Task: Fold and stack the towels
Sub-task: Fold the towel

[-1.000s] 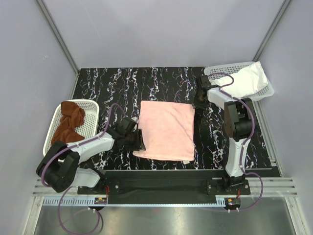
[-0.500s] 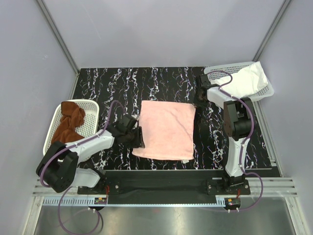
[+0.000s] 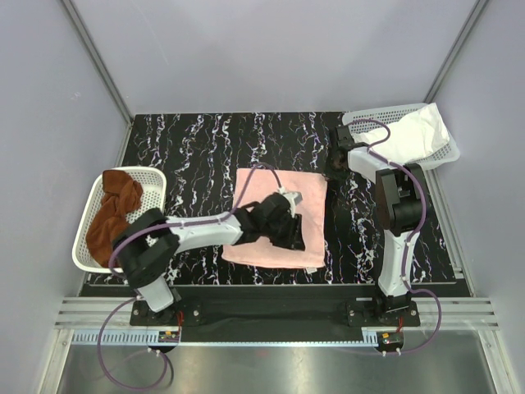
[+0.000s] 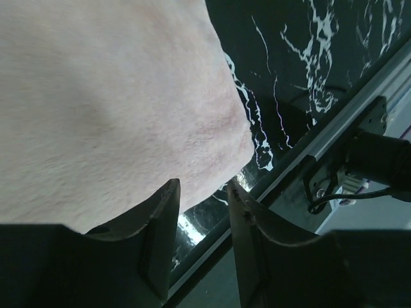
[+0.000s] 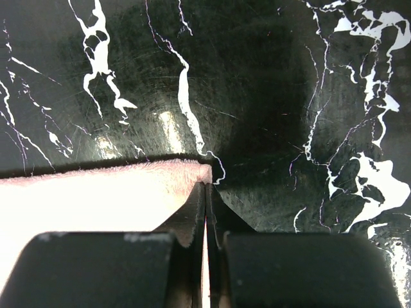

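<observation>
Jaws of the left gripper (image 4: 203, 189) are hanging released over the pink towel (image 3: 279, 182); the right gripper (image 5: 205, 187) is pressing clenched at its far-right corner. We are seeing a basketed brown towel (image 3: 111, 215) left of it and a white towel (image 3: 418, 131) right.

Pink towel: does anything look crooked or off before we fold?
The pink towel lies flat but slightly askew to the edges of the table. Also, the white towel spills over the rim of its basket at the far right corner.
</observation>
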You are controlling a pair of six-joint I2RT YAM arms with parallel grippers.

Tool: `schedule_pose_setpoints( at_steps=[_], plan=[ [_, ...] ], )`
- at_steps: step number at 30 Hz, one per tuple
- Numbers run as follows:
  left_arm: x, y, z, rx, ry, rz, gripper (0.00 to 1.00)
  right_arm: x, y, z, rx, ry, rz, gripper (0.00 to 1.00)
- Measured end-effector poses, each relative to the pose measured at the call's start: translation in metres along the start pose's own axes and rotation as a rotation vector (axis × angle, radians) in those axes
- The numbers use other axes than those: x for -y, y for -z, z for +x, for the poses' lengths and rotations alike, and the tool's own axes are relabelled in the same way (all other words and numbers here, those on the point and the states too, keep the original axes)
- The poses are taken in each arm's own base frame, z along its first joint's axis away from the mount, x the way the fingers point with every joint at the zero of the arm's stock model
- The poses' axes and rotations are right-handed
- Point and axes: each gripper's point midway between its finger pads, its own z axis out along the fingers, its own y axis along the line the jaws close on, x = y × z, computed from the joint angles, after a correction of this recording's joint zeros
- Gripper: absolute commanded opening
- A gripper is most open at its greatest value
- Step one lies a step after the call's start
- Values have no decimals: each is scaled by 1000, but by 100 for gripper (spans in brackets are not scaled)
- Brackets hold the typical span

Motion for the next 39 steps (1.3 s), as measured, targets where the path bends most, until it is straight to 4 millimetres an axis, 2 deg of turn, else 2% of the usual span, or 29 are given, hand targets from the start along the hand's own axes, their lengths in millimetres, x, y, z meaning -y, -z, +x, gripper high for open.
schedule_pose_setpoints(
  at_steps=[4,7,9,28,31,35,39],
  plan=[
    [9,-32,35,-92,-32,-8,40,0,0,0,3,-2,-2,0],
    [9,-45,52,-130,-46,-27,39,0,0,0,3,0,-1,0],
    [7,-48,57,-137,-48,-42,39,0,0,0,3,2,0,0],
    [12,-52,63,-104,-45,-60,39,10,-6,-17,21,48,27,1],
    [13,-51,62,-105,-48,-69,42,8,-5,-15,4,50,11,13],
    [16,-46,59,-127,-69,-104,45,6,0,-7,-42,46,-14,21],
    [26,-40,40,-106,-89,-119,47,2,18,-2,-83,42,-42,31]
  ],
)
